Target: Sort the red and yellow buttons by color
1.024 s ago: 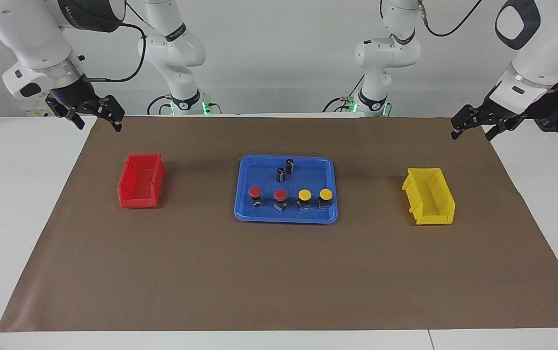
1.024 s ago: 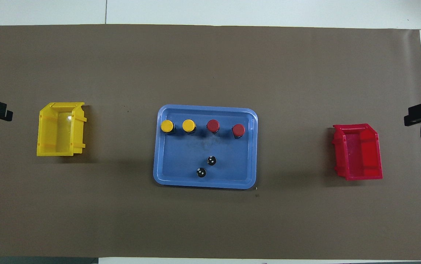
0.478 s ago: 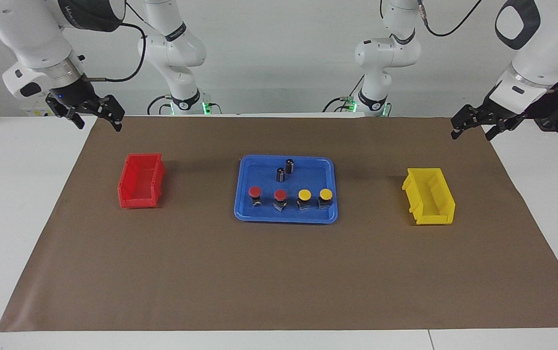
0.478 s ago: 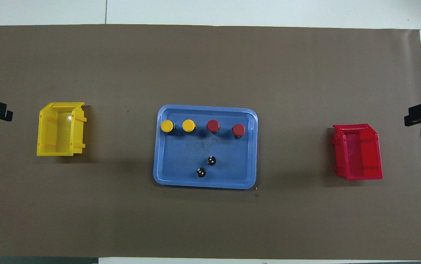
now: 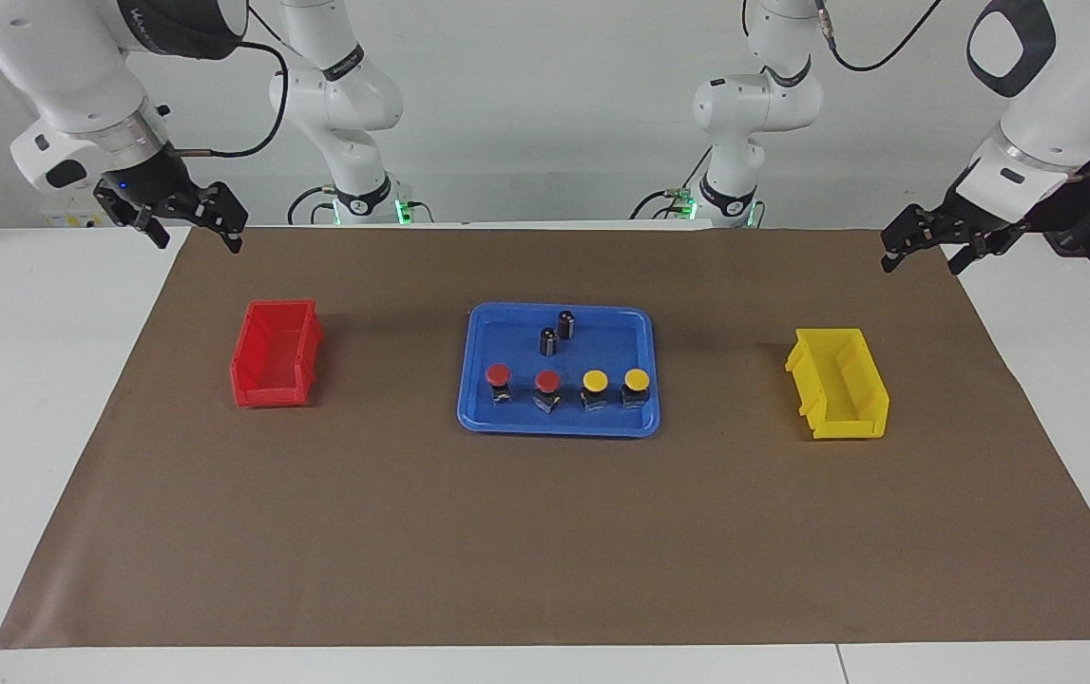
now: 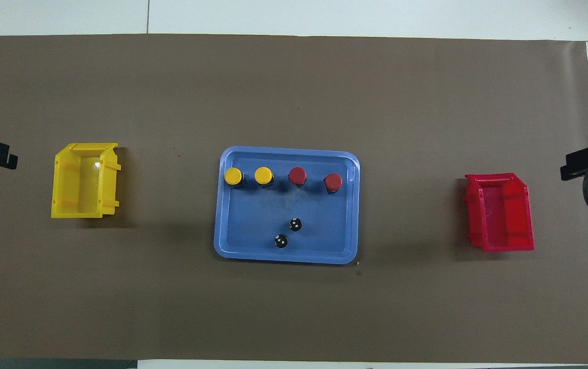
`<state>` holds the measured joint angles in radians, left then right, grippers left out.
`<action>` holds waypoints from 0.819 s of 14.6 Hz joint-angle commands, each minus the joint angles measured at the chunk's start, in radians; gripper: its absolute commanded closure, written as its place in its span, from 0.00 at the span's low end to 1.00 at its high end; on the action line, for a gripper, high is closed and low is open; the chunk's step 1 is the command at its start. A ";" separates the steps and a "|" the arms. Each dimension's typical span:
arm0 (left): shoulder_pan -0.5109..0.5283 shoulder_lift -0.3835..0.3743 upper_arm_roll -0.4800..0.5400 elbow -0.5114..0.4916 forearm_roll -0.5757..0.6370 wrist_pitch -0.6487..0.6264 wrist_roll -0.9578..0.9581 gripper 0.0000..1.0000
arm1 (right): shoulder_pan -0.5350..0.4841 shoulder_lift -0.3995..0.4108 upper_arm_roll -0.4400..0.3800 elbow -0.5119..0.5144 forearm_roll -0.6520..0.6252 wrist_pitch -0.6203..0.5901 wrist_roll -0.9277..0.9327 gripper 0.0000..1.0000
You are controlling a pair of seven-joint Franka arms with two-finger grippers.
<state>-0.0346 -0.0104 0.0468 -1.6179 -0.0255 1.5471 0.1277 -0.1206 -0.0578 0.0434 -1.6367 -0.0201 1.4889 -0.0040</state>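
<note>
Four buttons (image 5: 567,389) in blue tray (image 5: 478,413), well apart from both raised jaws

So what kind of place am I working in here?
Likely a robotics lab test bench: a white table under a brown paper mat, several white arms on it, and a staged sorting set of blue tray and colour-matched bins.

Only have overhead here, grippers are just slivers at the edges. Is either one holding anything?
Observer: No. The right gripper is open and empty, up in the air over the edge of the mat at the right arm's end.
Operator: Left one?
Observer: The left gripper is open and empty too, raised over the mat's edge at its own end.
Operator: The two dark dots in the tray, lying or standing?
Observer: Standing. Both dark cylinders are upright in the blue tray.
</note>
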 commanded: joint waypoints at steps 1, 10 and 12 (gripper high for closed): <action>0.007 -0.003 -0.005 -0.008 0.013 0.002 0.007 0.00 | 0.016 0.001 0.006 0.007 0.008 0.005 0.009 0.00; 0.005 -0.003 -0.005 -0.008 0.013 0.004 0.007 0.00 | 0.333 0.297 0.006 0.392 0.005 -0.075 0.318 0.00; 0.007 -0.003 -0.005 -0.008 0.013 0.001 0.007 0.00 | 0.421 0.363 0.007 0.417 0.006 -0.003 0.471 0.00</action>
<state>-0.0346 -0.0103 0.0467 -1.6179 -0.0255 1.5471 0.1277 0.2323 0.1938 0.0526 -1.3250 -0.0191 1.4708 0.3542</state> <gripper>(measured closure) 0.000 0.000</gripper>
